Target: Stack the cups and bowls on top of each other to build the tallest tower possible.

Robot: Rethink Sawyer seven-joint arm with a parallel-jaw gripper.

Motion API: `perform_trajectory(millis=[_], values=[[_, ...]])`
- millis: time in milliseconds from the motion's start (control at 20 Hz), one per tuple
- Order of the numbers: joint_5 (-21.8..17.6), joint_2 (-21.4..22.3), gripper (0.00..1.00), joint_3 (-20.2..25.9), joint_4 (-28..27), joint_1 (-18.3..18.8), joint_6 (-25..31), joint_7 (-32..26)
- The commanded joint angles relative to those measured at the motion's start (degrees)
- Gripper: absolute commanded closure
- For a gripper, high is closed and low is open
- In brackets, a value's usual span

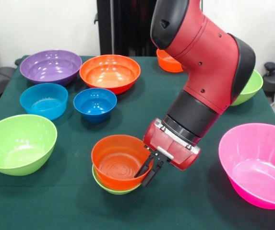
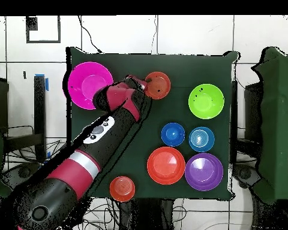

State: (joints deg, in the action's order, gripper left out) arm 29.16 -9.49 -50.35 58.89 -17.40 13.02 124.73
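The hand hangs at the right rim of an orange bowl that sits nested in a lime green bowl near the front edge of the green tabletop; one dark finger reaches inside the orange wall and the other runs down outside it, so the hand looks narrowly closed with the rim between its fingers, though whether it truly pinches the wall cannot be told. These two nested bowls are the only start of a tower; the rest lie loose on the tabletop: a big lime green bowl, two blue bowls and, a purple bowl, a wide orange bowl, a large pink bowl, a further orange one and a green one partly hidden behind the arm. The bowls look like thin glossy plastic, so they are probably light, fairly stiff but springy at the lip, and slippery. The rim is the sensible hold, one finger in and one out. A light bowl may tilt or swing from such an edge pinch, and nested bowls may cling and lift together.
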Motion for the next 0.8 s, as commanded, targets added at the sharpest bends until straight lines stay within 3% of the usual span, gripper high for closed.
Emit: perform_trajectory(millis=[50, 800], values=[[1.07, 0.27, 1.00, 4.99, -2.33, -0.86, 7.43, 9.19], [-2.82, 3.62, 1.00, 8.99, 2.13, -0.22, 4.92, 4.18]])
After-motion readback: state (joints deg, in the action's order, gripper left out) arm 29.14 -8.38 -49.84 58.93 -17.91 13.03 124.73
